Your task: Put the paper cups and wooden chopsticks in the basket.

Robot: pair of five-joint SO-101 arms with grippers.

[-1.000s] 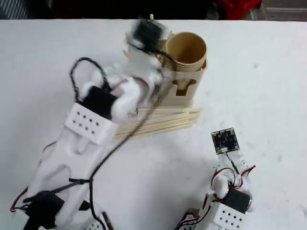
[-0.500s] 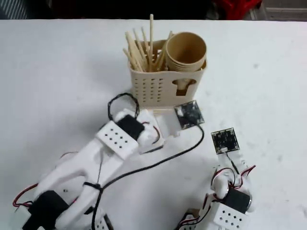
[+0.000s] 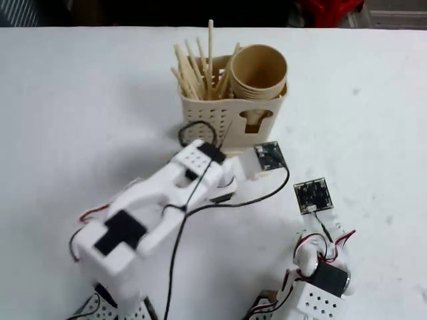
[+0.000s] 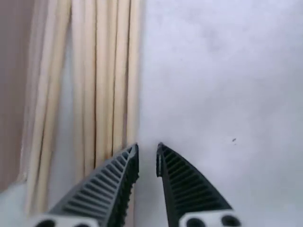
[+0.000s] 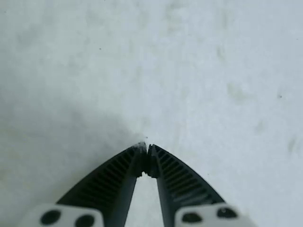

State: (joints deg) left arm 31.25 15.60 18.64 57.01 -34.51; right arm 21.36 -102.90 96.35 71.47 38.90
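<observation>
A cream perforated basket (image 3: 220, 123) stands at the table's far middle. It holds several wooden chopsticks (image 3: 197, 67) upright and a stack of paper cups (image 3: 259, 70). My left arm (image 3: 193, 177) is just in front of the basket. In the left wrist view, several more chopsticks (image 4: 102, 71) lie side by side on the white table. My left gripper (image 4: 147, 147) is open by a narrow gap with nothing in it, and one fingertip (image 4: 129, 158) is against the outermost stick. My right gripper (image 5: 146, 147) is shut and empty over bare table.
The right arm (image 3: 320, 267) rests at the near right, its camera board (image 3: 312, 195) facing up. A black cable (image 3: 220, 203) trails from the left arm across the table. A beige surface (image 4: 14, 71) borders the lying chopsticks.
My left arm has moved to just in front of the basket. The chopsticks that lay in front of the basket are now covered by it. The right arm has not moved.
</observation>
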